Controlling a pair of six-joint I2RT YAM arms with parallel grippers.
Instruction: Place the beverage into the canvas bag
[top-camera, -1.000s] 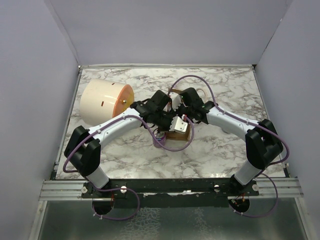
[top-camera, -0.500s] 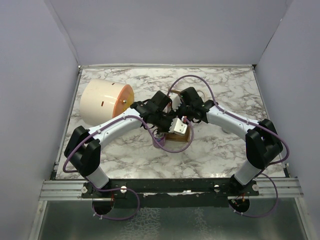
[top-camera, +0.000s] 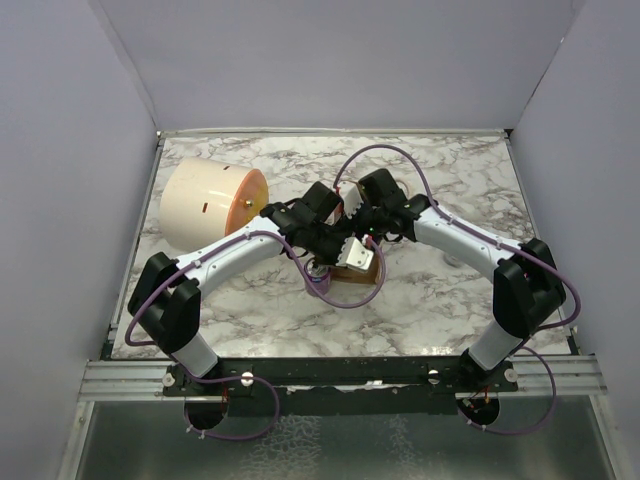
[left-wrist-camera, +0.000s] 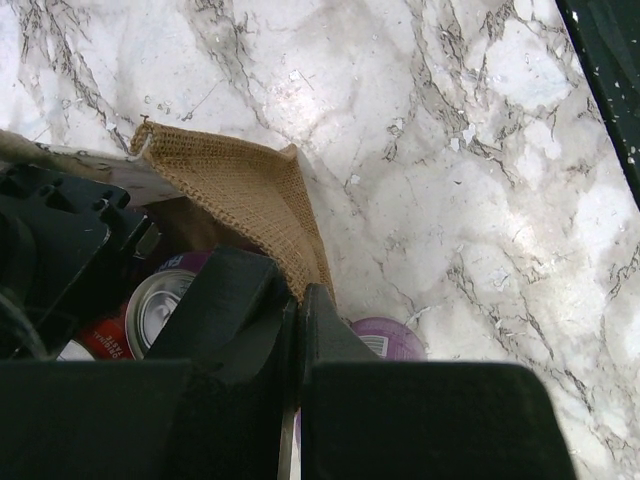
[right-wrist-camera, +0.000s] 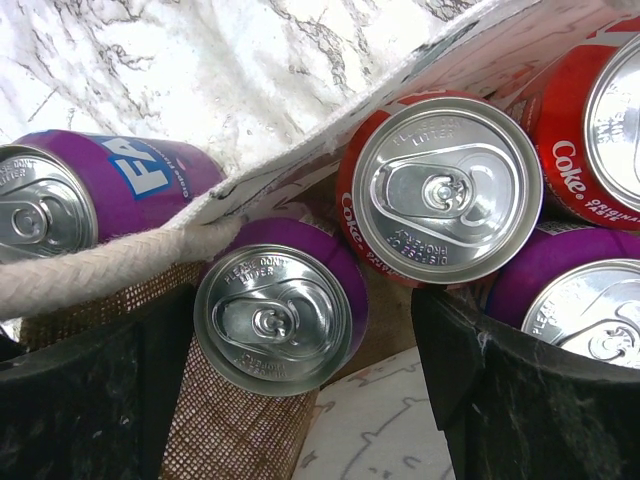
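Jaws of right gripper (right-wrist-camera: 298, 328) stand spread beside purple beverage can (right-wrist-camera: 272, 320) inside canvas bag (left-wrist-camera: 235, 185); left gripper (left-wrist-camera: 298, 322) pinches bag rim.

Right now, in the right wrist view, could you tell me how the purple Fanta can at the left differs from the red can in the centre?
The Fanta can is purple, the red can red. The Fanta can is outside the pale wall of the canvas bag; the red can is inside it. The Fanta can shows its side label; the red can shows mostly its lid. Both have silver lids with pull tabs.
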